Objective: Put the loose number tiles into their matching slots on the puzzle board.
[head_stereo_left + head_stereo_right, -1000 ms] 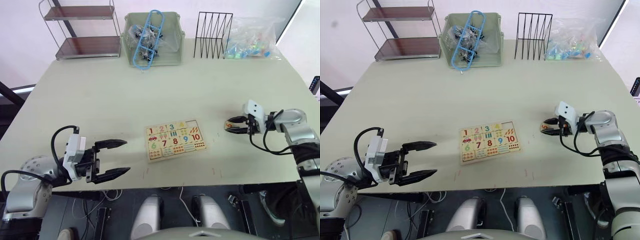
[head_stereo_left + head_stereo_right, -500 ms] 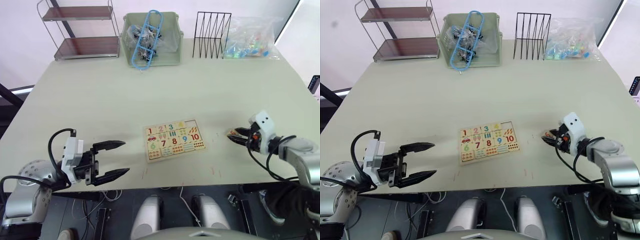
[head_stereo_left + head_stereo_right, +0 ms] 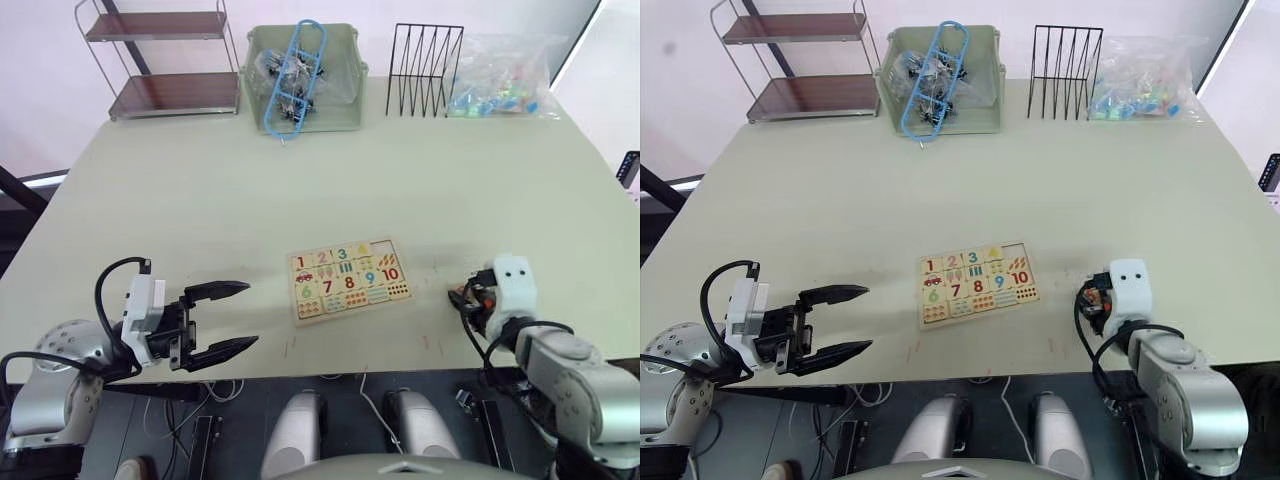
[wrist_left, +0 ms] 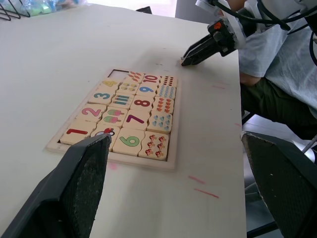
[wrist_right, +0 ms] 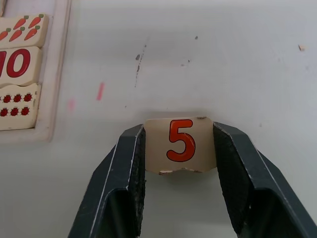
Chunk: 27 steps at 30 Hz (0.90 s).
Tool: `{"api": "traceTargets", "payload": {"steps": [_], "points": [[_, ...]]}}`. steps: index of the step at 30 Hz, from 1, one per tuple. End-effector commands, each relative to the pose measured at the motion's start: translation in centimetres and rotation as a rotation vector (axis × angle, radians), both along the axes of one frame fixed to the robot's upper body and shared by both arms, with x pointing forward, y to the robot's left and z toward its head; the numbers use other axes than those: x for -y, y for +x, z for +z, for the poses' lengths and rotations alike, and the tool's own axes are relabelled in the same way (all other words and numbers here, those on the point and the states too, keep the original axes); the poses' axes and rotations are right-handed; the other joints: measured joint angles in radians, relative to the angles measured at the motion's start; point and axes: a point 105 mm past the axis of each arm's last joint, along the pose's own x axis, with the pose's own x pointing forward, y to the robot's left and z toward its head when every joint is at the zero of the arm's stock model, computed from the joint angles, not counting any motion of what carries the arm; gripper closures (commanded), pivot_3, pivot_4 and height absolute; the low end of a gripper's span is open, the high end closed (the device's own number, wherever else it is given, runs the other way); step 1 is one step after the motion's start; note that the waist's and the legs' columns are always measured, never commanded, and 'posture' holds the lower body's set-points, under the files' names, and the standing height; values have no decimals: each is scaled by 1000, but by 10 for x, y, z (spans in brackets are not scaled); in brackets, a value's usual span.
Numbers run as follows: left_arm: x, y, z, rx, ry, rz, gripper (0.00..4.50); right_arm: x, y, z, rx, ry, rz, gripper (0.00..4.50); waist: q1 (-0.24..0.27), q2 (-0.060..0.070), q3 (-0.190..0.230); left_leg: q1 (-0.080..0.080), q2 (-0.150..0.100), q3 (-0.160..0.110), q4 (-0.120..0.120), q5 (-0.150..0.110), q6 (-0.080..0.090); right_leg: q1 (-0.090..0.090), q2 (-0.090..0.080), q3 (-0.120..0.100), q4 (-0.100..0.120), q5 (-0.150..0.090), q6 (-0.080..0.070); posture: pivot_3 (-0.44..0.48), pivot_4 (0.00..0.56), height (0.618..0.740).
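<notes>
The puzzle board (image 3: 978,284) lies between the wide-open left gripper (image 3: 850,319) and the right gripper (image 3: 1090,299).

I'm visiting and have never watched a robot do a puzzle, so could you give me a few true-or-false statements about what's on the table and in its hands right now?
1. The right hand has its fingers on either side of the tile printed with a red 5. True.
2. The left hand is holding a tile. False: its fingers are spread apart with nothing between them.
3. The puzzle board has one bare slot at the end of its top row. True.
4. The tile with the 5 lies inside the board. False: it is on the table, off the board's right side.
5. The black wire rack stands at the far edge of the table. True.
</notes>
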Motion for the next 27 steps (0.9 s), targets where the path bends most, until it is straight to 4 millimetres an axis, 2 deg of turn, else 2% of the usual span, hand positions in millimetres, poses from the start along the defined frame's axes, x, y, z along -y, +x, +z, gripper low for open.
{"api": "traceTargets", "payload": {"steps": [1,10,11,13,15,16,22,27], "points": [[-4,1,8,33,13,-1,0,-6,-4,8,26,-6,-24,3049,-1,0,0,0,0,0,0,0,0,0,0,0,0,0,0,0,150,740],[-3,1,7,29,13,-14,0,-7,-1,7,15,-10,-64,3049,-1,0,0,0,0,-1,0,0,0,0,0,0,0,0,0,0,150,740],[-3,1,6,28,13,-15,0,-7,-1,7,20,-11,-61,1995,-1,0,0,0,0,-1,0,0,0,0,0,0,0,0,0,0,150,740],[-2,1,6,26,12,-20,0,-7,0,8,38,-13,-49,1204,-1,0,0,0,0,-1,0,0,0,0,0,0,0,0,0,0,150,740],[-2,0,6,24,14,-25,0,-8,1,13,72,14,-40,135,-1,0,0,0,0,-1,0,0,0,0,0,0,0,0,1,0,150,740],[-3,0,6,24,15,-27,0,-9,1,15,89,19,-25,29,-1,0,0,0,0,-1,0,0,0,0,0,0,0,-1,2,0,150,740],[-6,-4,6,18,39,-83,0,-8,3,33,220,31,88,29,-2,0,0,0,0,-1,0,0,0,0,0,0,0,-2,3,0,150,740],[-8,-1,8,23,54,-150,0,-15,-1,49,330,79,335,29,-1,0,0,0,0,0,0,0,0,0,0,0,-1,-2,3,0,150,740]]}}
